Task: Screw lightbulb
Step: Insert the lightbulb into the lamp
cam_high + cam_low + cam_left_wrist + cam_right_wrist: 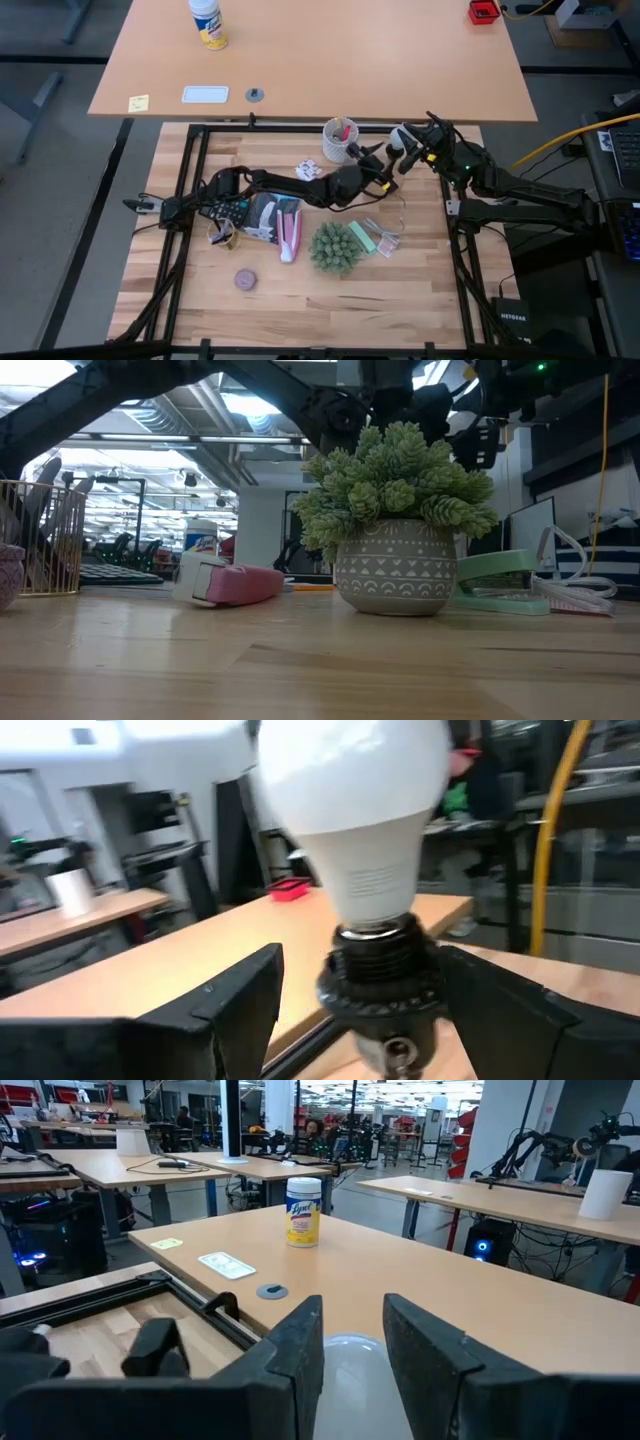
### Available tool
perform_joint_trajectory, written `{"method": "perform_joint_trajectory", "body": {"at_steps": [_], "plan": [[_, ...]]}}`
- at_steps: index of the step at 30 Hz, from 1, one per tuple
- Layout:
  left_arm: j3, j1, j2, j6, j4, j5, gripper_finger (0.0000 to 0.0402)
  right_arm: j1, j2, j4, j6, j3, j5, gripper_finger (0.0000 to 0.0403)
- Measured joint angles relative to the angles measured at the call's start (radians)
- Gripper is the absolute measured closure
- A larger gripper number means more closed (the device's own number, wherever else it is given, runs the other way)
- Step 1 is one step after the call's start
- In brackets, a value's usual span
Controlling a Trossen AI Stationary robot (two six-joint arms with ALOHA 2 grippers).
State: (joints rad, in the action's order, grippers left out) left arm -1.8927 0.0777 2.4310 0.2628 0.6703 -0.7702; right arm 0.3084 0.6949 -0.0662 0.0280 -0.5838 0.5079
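While upright in its socket (385,982), lightbulb (350,810) — dome up, axis vertical

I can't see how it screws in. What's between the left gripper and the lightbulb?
A black socket, shown in the left wrist view. The lightbulb sits in it, and the left gripper has its open fingers on either side.

We see the bulb (350,810), white, frosted and pear-shaped, standing upright with its base in a black socket (385,975), between the left tool's (370,1010) spread fingers.
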Motion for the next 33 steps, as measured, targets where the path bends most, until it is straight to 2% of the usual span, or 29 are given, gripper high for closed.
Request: {"method": "perform_joint_trajectory", "body": {"at_steps": [4, 9, 18, 21, 24, 28, 30, 33], "plan": [[0.000, -0.018, 0.000, 0.014, -0.002, -0.077, 0.0144, 0.000, 0.000, 0.000, 0.000, 0.000, 0.000, 0.0290], [0.000, -0.056, -0.002, 0.116, -0.005, -0.111, 0.0144, 0.000, 0.000, 0.000, 0.000, 0.000, 0.000, 0.0290], [-0.001, -0.140, -0.003, 0.142, -0.014, -0.115, 0.0144, 0.000, 0.000, 0.000, 0.000, 0.000, 0.000, 0.0290], [-0.001, -0.163, -0.025, 0.129, -0.132, -0.102, 0.0144, 0.000, 0.000, 0.000, 0.000, 0.000, 0.000, 0.0290], [-0.001, -0.175, -0.084, -0.009, -0.413, -0.021, 0.0144, 0.000, 0.000, 0.000, 0.000, 0.000, 0.000, 0.0290], [-0.002, -0.150, -0.178, -0.273, -0.810, 0.249, 0.0144, 0.000, 0.000, -0.001, 0.000, 0.000, 0.000, 0.0290], [-0.002, -0.119, -0.213, -0.330, -0.939, 0.388, 0.0144, 0.000, 0.000, -0.002, 0.000, 0.000, 0.000, 0.0290], [-0.002, -0.074, -0.245, -0.322, -1.072, 0.523, 0.0144, 0.000, 0.001, -0.006, 0.000, 0.000, 0.000, 0.0290]]}}
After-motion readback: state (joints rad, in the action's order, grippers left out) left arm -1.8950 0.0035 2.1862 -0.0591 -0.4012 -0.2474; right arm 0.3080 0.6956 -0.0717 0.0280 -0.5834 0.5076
